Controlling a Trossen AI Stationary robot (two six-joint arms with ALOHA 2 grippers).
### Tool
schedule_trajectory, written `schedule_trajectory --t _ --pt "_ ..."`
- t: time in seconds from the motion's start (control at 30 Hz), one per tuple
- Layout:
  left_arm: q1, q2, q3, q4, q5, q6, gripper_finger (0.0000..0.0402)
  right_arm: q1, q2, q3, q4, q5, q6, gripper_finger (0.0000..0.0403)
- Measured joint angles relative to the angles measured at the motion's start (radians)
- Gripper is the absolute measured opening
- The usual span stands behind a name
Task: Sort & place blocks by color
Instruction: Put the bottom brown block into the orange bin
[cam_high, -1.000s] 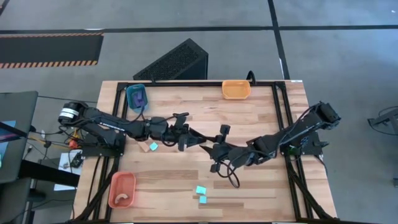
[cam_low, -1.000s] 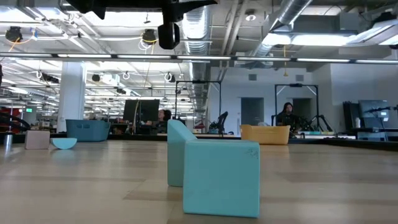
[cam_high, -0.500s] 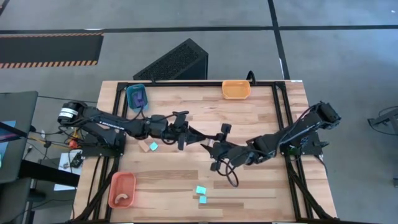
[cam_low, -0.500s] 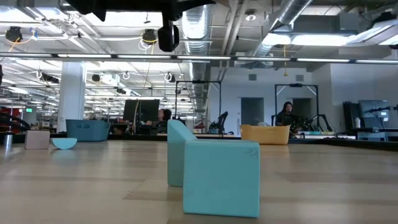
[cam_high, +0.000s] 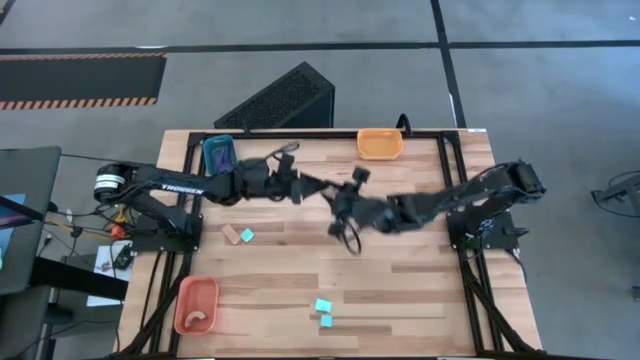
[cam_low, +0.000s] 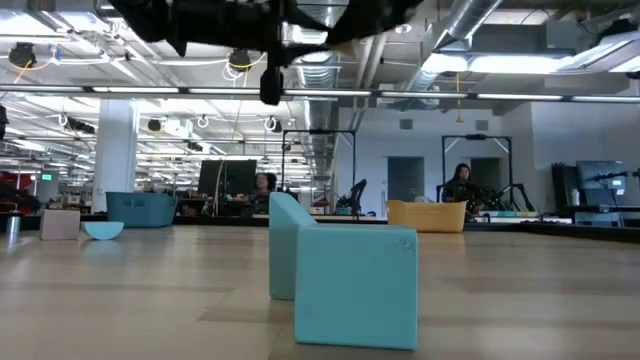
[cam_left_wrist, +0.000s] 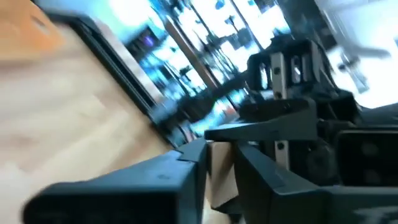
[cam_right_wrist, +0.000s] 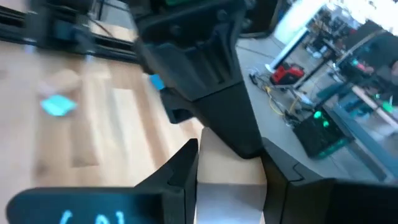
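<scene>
A pale tan wooden block is held in the air between my two grippers over the middle of the table, toward its far side. My left gripper reaches in from the left and my right gripper from the right. They meet tip to tip, and both are shut on this block. It also shows in the right wrist view. A tan block and a cyan half-round block lie on the table at the left. A cyan cube and a cyan slope-topped block lie near the front edge. My left gripper pinches the tan block's end between its two fingers, coming about level from the table's left. The block is clear of the table. My right gripper pinches the same block's other end between its two fingers, coming about level from the table's right. My left gripper's fingers sit on the block just beyond.
A teal tray with dark blue blocks stands at the far left. A yellow-orange tray stands at the far edge. An orange tray holding a tan piece stands at the front left. The cyan blocks fill the low view's foreground.
Both grippers have stayed tip to tip and gone together toward the table's far edge, mostly in the last half second. The blocks on the table have not moved.
</scene>
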Motion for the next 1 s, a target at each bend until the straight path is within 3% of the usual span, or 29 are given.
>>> schedule_trajectory --t 0.13,0.23,0.3,0.47,0.6,0.77,1.0 --pt "0.117 -0.033 0.000 -0.030 0.057 0.047 0.0135 -0.108 0.002 0.007 0.029 -0.169 0.067 0.0122" --pt "0.217 -0.037 0.000 -0.029 0.181 0.033 0.0201 -0.170 0.001 0.008 0.076 -0.231 0.089 0.0122" --pt "0.272 -0.026 0.003 -0.019 0.277 0.016 0.0245 -0.206 0.004 0.005 0.121 -0.253 0.031 0.0126" --pt "0.356 0.039 0.003 0.055 0.468 0.013 0.0324 -0.313 0.004 0.003 0.178 -0.476 -0.076 0.0133" --pt "0.380 0.099 0.007 0.181 0.558 0.014 0.0347 -0.377 0.003 0.003 0.154 -0.512 -0.059 0.0130" --pt "0.388 0.206 0.073 0.185 0.553 -0.006 0.0349 -0.431 0.003 0.003 0.147 -0.567 -0.092 0.0130" --pt "0.414 0.345 0.226 0.180 0.808 -0.066 0.0350 -0.440 -0.001 0.005 0.122 -0.593 -0.192 0.0131"
